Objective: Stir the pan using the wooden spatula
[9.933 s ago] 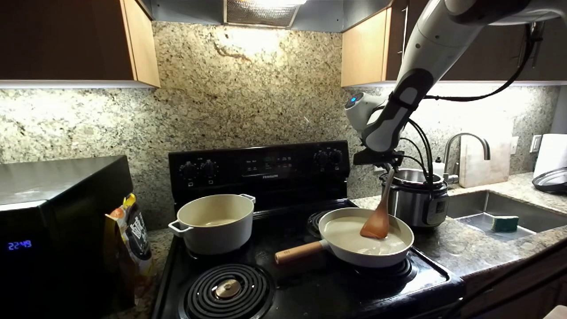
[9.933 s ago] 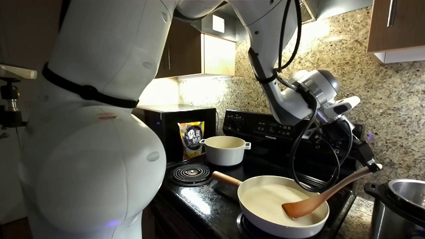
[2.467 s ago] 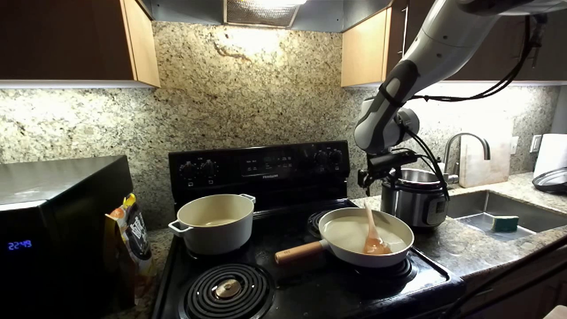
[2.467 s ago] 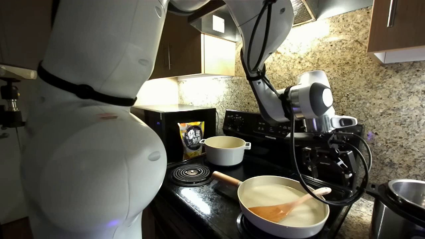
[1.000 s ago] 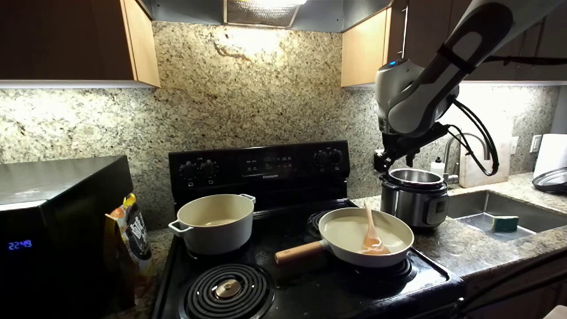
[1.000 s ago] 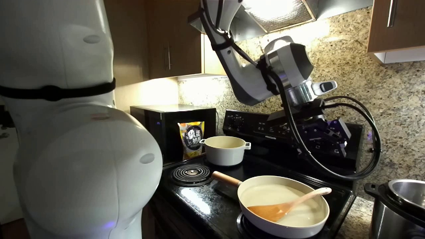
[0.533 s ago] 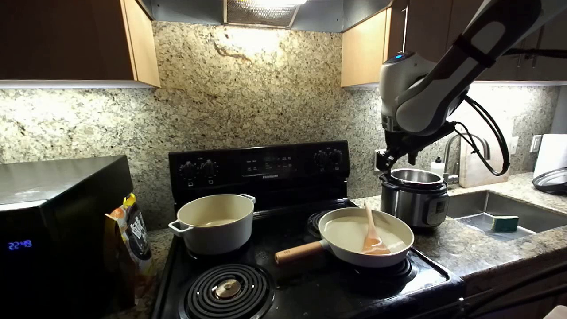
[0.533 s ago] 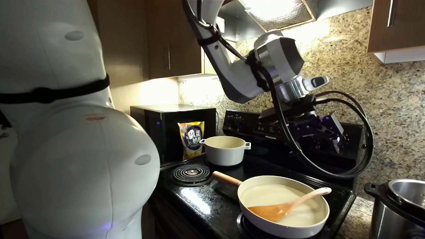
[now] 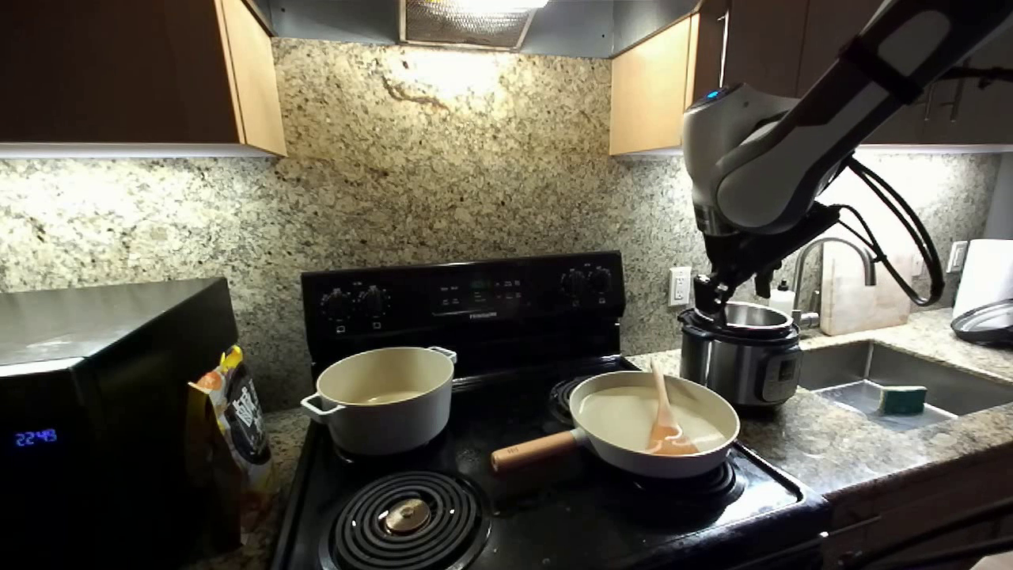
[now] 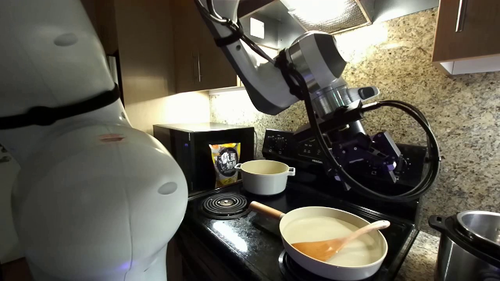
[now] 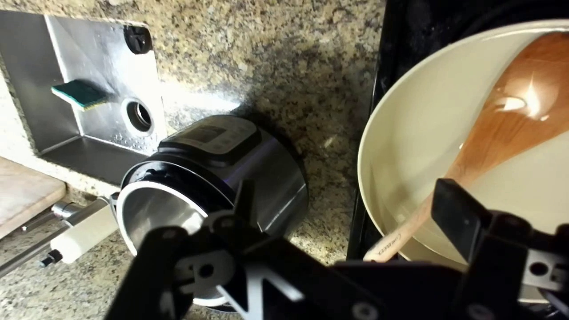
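Orange-brown and wooden, the spatula (image 10: 328, 248) lies aslant in the cream-white frying pan (image 10: 332, 272), below the gripper (image 11: 344, 195) and well apart from it. Its long axis runs from low in the pan up over the rim: the broad blade points away from the gripper, while the paler handle climbs toward it — in the wrist view, its end shows between the two fingers (image 11: 458, 218). These are spread wide, the gripper released. Pointing away from the gripper too is the pan's wooden handle. An electric multicooker (image 11: 271, 173) appears beyond one finger, the pan beyond the other — and a cream two-handled pot (image 9: 388, 419) stands farther from the gripper than the pan.
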You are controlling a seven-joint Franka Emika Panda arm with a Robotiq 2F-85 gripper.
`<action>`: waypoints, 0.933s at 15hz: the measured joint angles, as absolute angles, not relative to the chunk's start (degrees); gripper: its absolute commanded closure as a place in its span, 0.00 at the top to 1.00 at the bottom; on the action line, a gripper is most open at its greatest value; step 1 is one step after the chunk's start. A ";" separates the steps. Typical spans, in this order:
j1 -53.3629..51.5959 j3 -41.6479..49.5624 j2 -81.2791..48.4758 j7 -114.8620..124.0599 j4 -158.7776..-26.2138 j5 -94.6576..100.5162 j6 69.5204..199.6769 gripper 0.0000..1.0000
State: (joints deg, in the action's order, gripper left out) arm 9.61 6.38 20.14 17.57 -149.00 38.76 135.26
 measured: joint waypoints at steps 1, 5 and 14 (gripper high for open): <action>9.61 6.16 20.69 17.14 -149.00 38.76 133.78 1.00; 9.56 4.93 22.35 15.07 -148.79 38.73 127.42 1.00; 9.15 3.31 25.51 13.58 -148.36 38.73 119.60 1.00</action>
State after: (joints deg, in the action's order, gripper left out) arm 9.15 3.31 25.51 13.58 -148.36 38.73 119.60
